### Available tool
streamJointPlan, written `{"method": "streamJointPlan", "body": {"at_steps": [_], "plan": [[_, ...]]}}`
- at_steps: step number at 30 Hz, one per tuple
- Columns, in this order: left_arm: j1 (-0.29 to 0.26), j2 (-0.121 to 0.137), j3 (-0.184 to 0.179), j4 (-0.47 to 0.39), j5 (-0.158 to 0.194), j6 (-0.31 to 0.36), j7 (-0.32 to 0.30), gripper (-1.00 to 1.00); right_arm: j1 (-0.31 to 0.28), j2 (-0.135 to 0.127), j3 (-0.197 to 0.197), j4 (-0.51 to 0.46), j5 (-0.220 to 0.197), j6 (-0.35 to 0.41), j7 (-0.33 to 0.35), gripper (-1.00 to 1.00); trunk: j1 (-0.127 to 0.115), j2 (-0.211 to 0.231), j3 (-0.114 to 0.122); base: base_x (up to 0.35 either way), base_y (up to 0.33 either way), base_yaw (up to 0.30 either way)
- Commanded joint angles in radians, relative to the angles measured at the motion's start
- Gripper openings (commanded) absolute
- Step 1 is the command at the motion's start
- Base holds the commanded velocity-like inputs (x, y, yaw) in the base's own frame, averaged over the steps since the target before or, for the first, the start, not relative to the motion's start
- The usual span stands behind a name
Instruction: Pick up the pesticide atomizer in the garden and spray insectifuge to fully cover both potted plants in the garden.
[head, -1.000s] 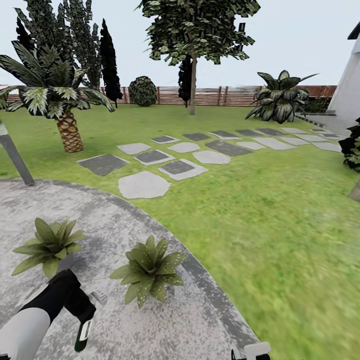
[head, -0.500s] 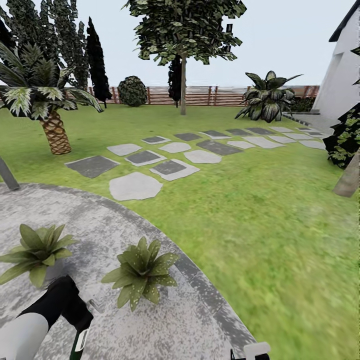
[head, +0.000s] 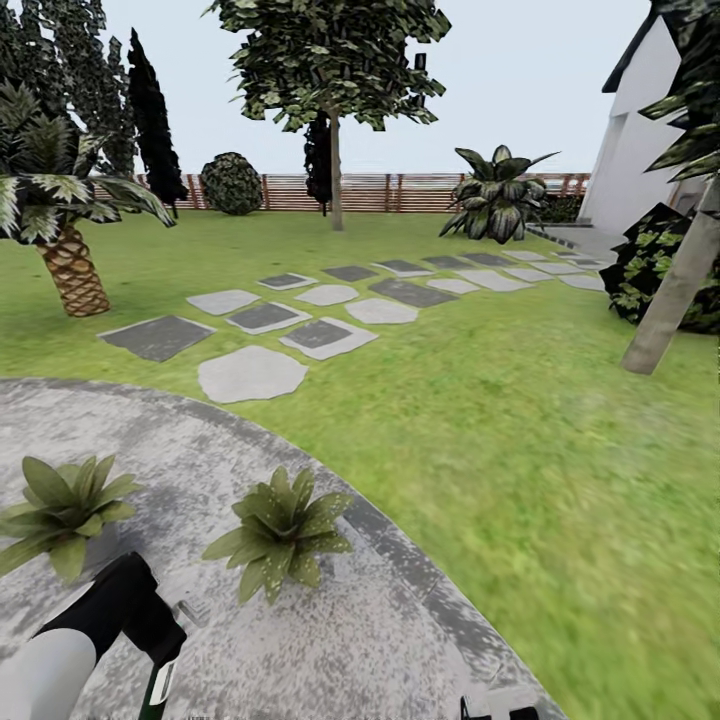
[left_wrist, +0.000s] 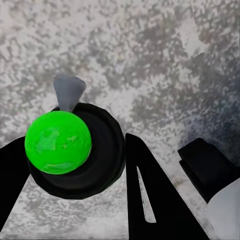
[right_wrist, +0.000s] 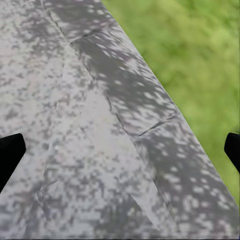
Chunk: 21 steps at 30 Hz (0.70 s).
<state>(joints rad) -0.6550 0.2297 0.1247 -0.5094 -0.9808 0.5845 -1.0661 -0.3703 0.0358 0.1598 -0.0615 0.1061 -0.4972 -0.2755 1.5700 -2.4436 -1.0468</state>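
My left arm is showing a white shell ending in a black wrist; my left gripper is wearing flat black fingers.

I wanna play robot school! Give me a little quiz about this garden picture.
1. True or false: the two small potted plants are tipped over.
2. Which fingers hold the spray bottle? A) left fingers B) right fingers C) none
3. Fill in: the right fingers are wide ____.

Key:
1. False, they stand upright on the grey patio.
2. A
3. open
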Motion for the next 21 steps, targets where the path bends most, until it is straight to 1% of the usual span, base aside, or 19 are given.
{"method": "streamJointPlan", "body": {"at_steps": [1,6,8,14,16,17,18,19,20,21], "plan": [[0.0,-0.001,0.006,-0.002,-0.006,0.008,-0.006,-1.0,-0.001,0.001,0.003,0.0,0.01,0.0,-0.011,1.0,-0.001,0.0,-0.001,-0.204,0.262,-0.003],[0.0,-0.005,0.007,-0.007,-0.001,0.009,-0.006,-1.0,-0.001,0.001,0.003,0.0,0.01,0.0,-0.01,1.0,-0.001,0.0,-0.001,-0.011,0.32,-0.011],[0.0,-0.004,0.007,-0.008,-0.001,0.009,-0.006,-1.0,-0.001,0.0,0.002,0.0,0.01,0.0,-0.01,1.0,-0.001,0.0,-0.001,0.105,0.294,-0.155],[-0.002,-0.008,0.008,-0.009,0.005,0.012,-0.012,-1.0,-0.001,-0.001,0.001,0.001,0.01,0.0,-0.01,1.0,-0.001,0.0,-0.001,0.027,0.053,-0.249],[-0.01,-0.005,0.005,-0.008,0.005,0.017,-0.018,-1.0,-0.001,-0.002,0.001,0.002,0.011,0.0,-0.01,1.0,-0.001,0.0,-0.001,0.002,0.004,-0.255],[-0.013,-0.001,0.004,-0.004,0.003,0.018,-0.033,-1.0,-0.001,-0.003,0.001,0.002,0.011,0.0,-0.01,1.0,-0.001,0.0,-0.001,0.001,0.001,-0.149],[-0.015,0.004,0.001,-0.002,-0.001,0.018,-0.07,-1.0,-0.001,-0.005,0.001,0.002,0.012,0.0,-0.01,1.0,-0.001,0.0,-0.001,0.0,0.001,-0.077],[-0.016,0.012,-0.002,-0.005,-0.01,0.02,-0.131,-1.0,-0.001,-0.006,0.002,0.003,0.012,0.0,-0.01,1.0,-0.001,0.0,-0.001,0.0,0.0,-0.039],[-0.017,0.021,-0.004,-0.009,-0.028,0.022,-0.198,-1.0,-0.001,-0.006,0.002,0.003,0.013,0.0,-0.009,1.0,-0.001,0.0,-0.001,0.0,0.0,-0.02],[-0.032,0.03,-0.004,-0.015,-0.078,0.026,-0.262,-1.0,-0.001,-0.007,0.003,0.003,0.013,0.0,-0.009,1.0,-0.001,0.0,-0.001,0.0,0.0,-0.008]]}}
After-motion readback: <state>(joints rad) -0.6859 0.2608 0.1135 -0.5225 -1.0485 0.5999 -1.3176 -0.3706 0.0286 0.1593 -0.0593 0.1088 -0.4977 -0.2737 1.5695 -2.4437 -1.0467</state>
